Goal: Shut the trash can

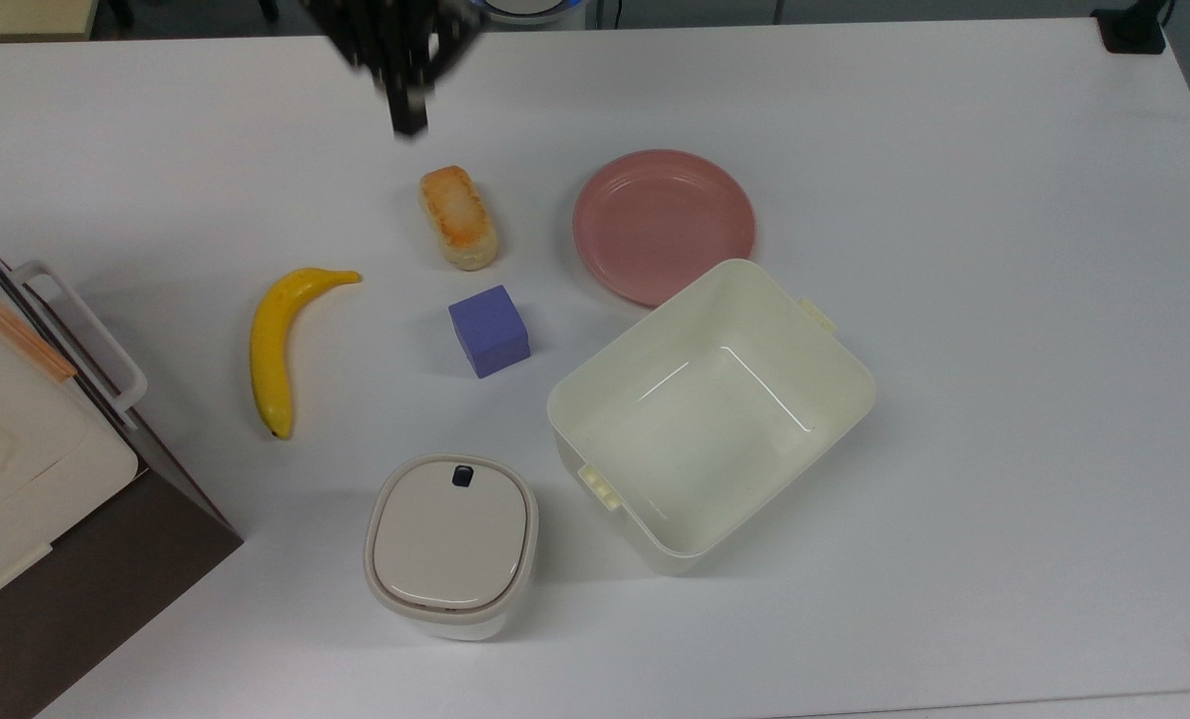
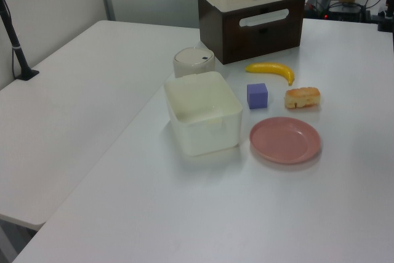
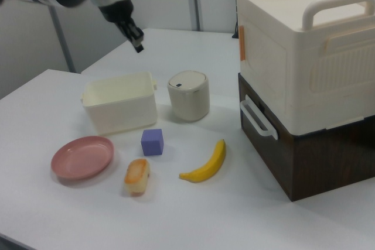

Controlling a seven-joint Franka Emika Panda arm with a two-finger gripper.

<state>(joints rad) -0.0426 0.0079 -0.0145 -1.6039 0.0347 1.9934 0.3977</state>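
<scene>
White tabletop runs smooth and matte from edge to edge, and nearest the top view's bottom edge sits the trash can — a small cream-beige plastic bin with rounded-square corners. Its flat lid lies flush inside the rim, the little dark button showing at the far edge of the lid. From how it lies, I'd judge the closing done; nothing looks left but for the arm to clear off.

Just beside the bin, to the top view's right, stands a bigger lidless tub of glossy cream plastic, thin-walled, with small tabs on its rim. At the top view's left edge a cream box with handles sits stacked on a dark brown cabinet.

Further back lie a purple cube, sharp-edged and dull in finish, and a curved yellow banana. Beyond them rest a browned bread roll, crusty-looking, and a shallow pink plate with a ridged rim, touching or nearly touching the tub's far corner.

Farthest off, high over the table and well apart from the bin, hangs the black gripper — its fingers look pressed together, holding nothing.
</scene>
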